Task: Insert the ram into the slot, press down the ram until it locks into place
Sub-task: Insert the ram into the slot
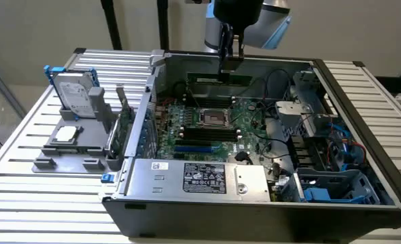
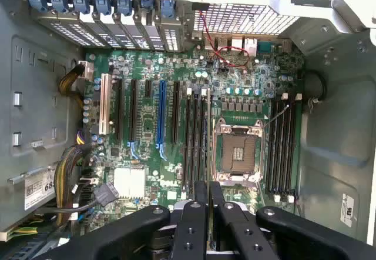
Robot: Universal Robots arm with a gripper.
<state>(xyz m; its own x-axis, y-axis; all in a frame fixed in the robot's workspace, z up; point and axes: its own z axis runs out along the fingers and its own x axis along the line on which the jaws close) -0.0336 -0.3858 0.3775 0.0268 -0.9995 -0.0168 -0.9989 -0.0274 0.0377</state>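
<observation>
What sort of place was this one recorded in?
Probably a robotics lab or test bench for computer assembly: an open computer case sits on a slatted metal table, a grey fixture beside it holds a hard drive, and the gripper holds the ram above the motherboard.

Exterior view looks obliquely down; wrist view, seemingly overhead, shares the motherboard [image 1: 180,114] [image 2: 147,119].

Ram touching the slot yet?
Apart. The exterior view shows the ram held in the tool, high over the slot, with a clear gap between them.
</observation>
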